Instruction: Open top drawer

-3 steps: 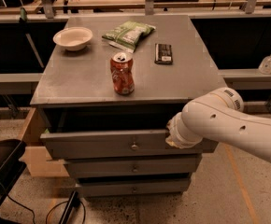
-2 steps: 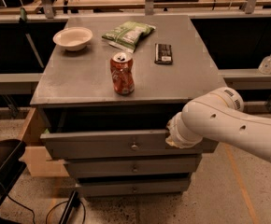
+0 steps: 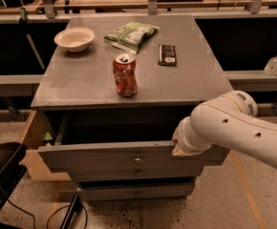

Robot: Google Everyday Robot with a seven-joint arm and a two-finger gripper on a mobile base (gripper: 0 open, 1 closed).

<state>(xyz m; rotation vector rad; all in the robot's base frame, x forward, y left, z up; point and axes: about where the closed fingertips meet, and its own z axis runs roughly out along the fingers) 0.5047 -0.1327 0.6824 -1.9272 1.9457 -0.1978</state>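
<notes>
We see little of the tool (image 3: pixel 180 146): it sits at the front rim of the top drawer (image 3: pixel 90 157), right of the knob (image 3: pixel 138 159), mostly covered by the white arm (image 3: pixel 234 128), which itself runs off the right edge. Inside the drawer shadow hides the floor. The print on the dark bar (image 3: pixel 167 54) on the worktop (image 3: pixel 81 82) is too small for us to read, and a black object (image 3: pixel 0 168) at lower left is cut by the edge.
</notes>
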